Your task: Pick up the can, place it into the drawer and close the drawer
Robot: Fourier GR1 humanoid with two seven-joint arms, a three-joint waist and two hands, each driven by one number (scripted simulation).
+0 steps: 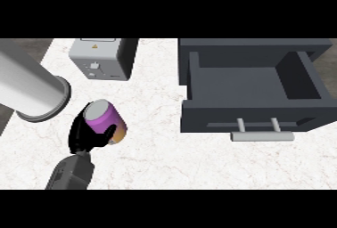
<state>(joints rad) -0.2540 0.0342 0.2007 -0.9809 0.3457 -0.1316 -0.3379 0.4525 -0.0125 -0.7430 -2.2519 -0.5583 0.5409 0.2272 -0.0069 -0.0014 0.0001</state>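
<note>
A purple can (105, 116) with a silver top is tilted at the left of the white marble counter (158, 151). My left hand (81, 132) is shut on it, fingers curled round its left side and thumb across its front. It comes in on a grey forearm (70, 174) from the lower left. The dark grey drawer (245, 83) stands open at the right with nothing showing inside. Its front panel (211, 116) with a silver handle (262, 136) faces me. The can is well left of the drawer. My right hand does not show.
A tall, pale grey cylinder (26, 80) with a flanged base stands just up and left of the can. A grey boxy appliance (99, 58) sits at the back left. The counter's left edge lies beyond the cylinder.
</note>
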